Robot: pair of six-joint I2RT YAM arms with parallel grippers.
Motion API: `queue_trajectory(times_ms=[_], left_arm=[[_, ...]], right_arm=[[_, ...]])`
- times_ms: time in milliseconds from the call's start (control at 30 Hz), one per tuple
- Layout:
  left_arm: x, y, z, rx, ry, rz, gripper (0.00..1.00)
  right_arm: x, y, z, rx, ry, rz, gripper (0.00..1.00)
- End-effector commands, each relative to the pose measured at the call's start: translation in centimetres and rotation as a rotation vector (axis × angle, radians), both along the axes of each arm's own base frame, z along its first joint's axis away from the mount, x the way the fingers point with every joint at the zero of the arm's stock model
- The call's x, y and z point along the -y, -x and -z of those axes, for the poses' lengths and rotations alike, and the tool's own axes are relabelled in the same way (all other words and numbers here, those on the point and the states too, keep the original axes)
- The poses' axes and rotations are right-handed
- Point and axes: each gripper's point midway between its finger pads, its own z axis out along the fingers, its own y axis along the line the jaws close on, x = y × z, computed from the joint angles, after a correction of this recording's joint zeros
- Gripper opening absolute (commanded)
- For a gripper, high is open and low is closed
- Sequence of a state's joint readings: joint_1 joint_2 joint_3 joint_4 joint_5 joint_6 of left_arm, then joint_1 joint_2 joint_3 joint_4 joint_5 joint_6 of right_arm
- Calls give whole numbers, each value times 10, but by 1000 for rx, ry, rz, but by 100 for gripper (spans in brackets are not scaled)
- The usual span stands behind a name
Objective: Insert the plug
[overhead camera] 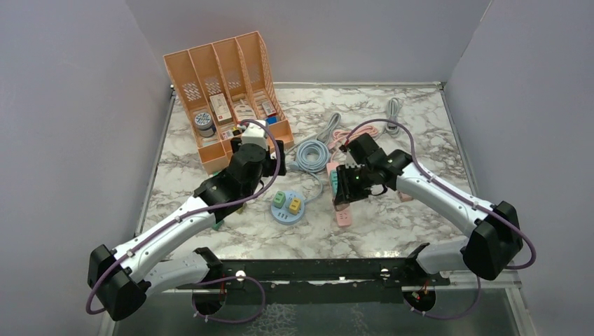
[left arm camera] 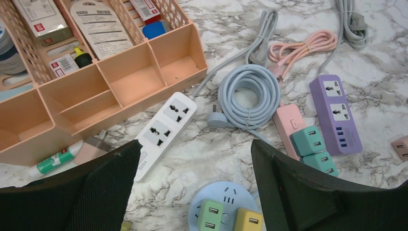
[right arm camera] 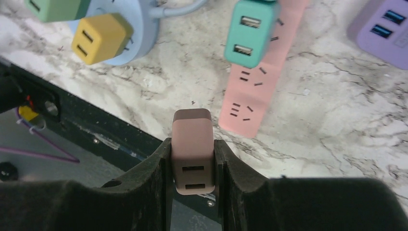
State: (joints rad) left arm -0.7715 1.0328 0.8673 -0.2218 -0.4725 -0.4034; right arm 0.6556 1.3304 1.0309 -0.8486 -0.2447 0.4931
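Top external: I see the left arm (overhead camera: 182, 220) reaching toward the orange organiser (overhead camera: 228, 94) at the far-left corner of the tabletop (overhead camera: 392, 234). The right arm (overhead camera: 441, 192) bends in over the middle, above the pink power strip (overhead camera: 343, 217).

Left wrist: my left gripper (left arm camera: 196, 144) stands wide open and holds nothing. Past it lie a white power strip (left arm camera: 166, 130) and a round blue socket hub (left arm camera: 226, 197) carrying a green adapter (left arm camera: 210, 216) and a yellow adapter (left arm camera: 248, 222).

Right wrist: my right gripper (right arm camera: 192, 144) is clamped on the plug (right arm camera: 193, 149), a dusty-pink block with two slots. It is held off the tabletop toward the near edge. It sits just beside the free end of the pink strip, not touching it. A teal adapter (right arm camera: 250, 31) sits in that strip.
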Motion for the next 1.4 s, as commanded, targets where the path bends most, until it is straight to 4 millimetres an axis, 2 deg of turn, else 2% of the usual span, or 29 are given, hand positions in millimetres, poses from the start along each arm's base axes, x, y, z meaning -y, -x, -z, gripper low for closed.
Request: queue_trajectory(times_ms=[0,133,300,633,1367], left_arm=[[-22,-1,-11,68,-6,-82,87],[-33,3,-14,92,-2,-107,87],[-37,7,-17,108,4,-105,87],[-34,6,-15,100,6,-94,87],[-35,6,-16,109,-4,-94,87]], right_arm=[[18,-15,4,21,148,102,1],[19,-22,11,11,190,131,1],[17,-25,23,-23,225,158,1],[14,-39,29,-4,251,198,1],[16,-40,57,-26,310,205,1]])
